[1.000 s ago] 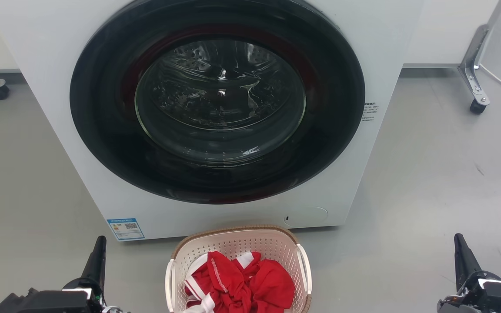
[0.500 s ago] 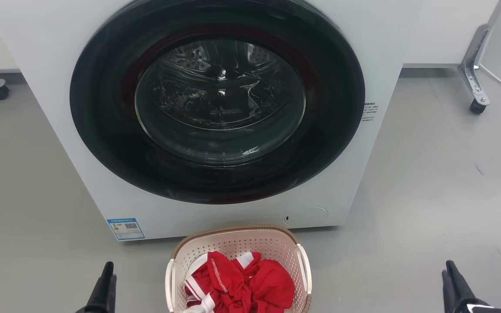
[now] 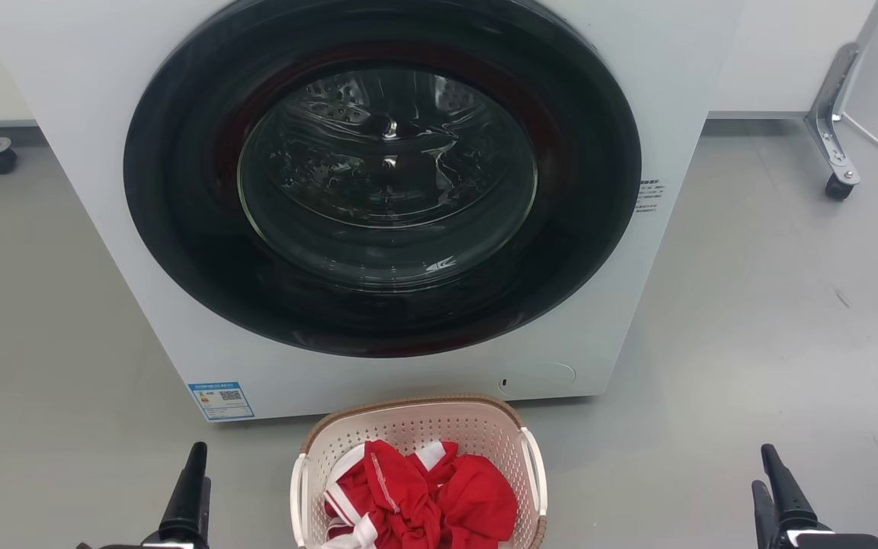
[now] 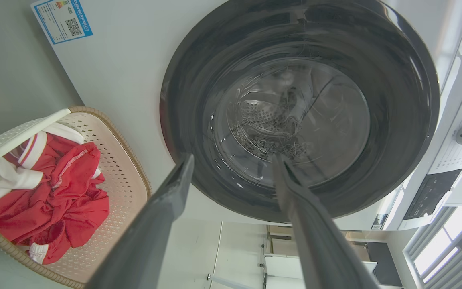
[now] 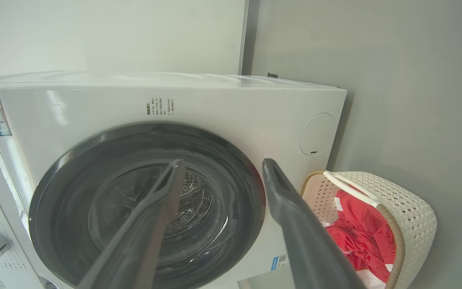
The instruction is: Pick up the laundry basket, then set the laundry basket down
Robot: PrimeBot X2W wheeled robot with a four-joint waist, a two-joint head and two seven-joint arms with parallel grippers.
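The laundry basket point(image 3: 416, 427) sits upright on the grey floor point(image 3: 751, 320) right in front of the washing machine point(image 3: 378, 377), under the low edge of its round dark door point(image 3: 382, 183), centre bottom of the head view. Its far end is just beside the machine's base, can't tell if it touches. It is cream-white plastic, rounded-rectangular, with small holes all over the walls, a brown woven-look rim point(image 3: 408, 399) round the open top and a white handle along each long side: left handle point(image 3: 298, 496), right handle point(image 3: 535, 469). Inside lies a crumpled red garment point(image 3: 439, 503) with white trim, heaped toward the near end. The left gripper point(image 3: 197, 461) is low at bottom left, near the basket's left side but apart from it. The right gripper point(image 3: 763, 467) is at bottom right, well apart from the basket. In the left wrist view the left gripper point(image 4: 233, 160) has its fingers spread with a clear gap, nothing between them, pointing at the door glass, and the basket point(image 4: 118, 168) is off to that view's left. In the right wrist view the right gripper point(image 5: 223, 161) is likewise spread and empty, with the basket point(image 5: 411, 212) at lower right beside the machine front. A blue label point(image 3: 220, 400) sits on the machine's lower left corner
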